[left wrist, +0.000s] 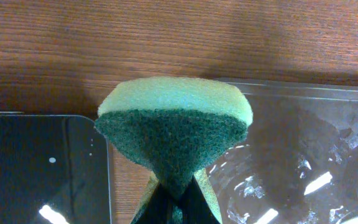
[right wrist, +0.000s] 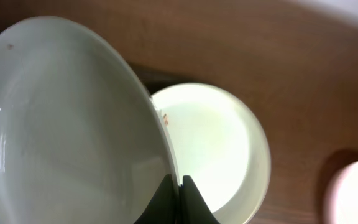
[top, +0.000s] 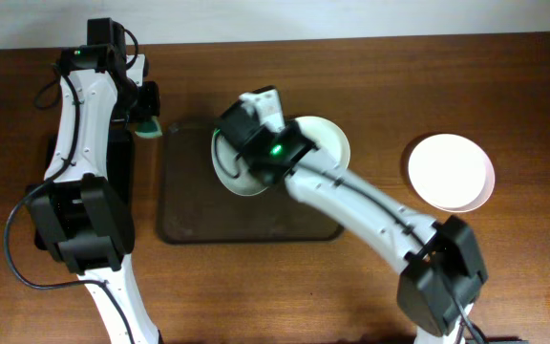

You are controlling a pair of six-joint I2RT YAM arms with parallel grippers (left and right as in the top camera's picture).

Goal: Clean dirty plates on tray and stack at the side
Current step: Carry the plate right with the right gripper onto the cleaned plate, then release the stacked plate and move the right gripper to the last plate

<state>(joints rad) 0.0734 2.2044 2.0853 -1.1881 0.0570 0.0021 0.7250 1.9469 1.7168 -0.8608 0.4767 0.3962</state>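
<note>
1. White and glossy, the round dirty plate [right wrist: 73, 124] is tilted up off the dark translucent plastic tray [top: 246, 225]. In the overhead view it is near the tray's 12 o'clock edge.
2. The right end effector [right wrist: 179, 190] is closed narrowly on this plate's thin rim, at about 5 o'clock on the plate in the right wrist view.
3. A second white round plate [top: 330, 143] lies just beside it at the tray's 1 o'clock corner, with small specks near its rim.
4. A pale round plate [top: 450, 172] rests on the brown wooden surface [top: 370, 57], well apart from the tray at its 3 o'clock.
5. The left end effector [left wrist: 176, 199] pinches a green-and-yellow scouring sponge [left wrist: 173, 124] at the tray's 10 o'clock corner, clear of both plates.
6. The held plate looks stiff, smooth and breakable, and probably heavy for a one-point rim pinch, so it may pivot or slip. A deeper bite over the rim would likely hold it better.
7. The sponge looks soft and light, and it should squash under pressure rather than scratch.
</note>
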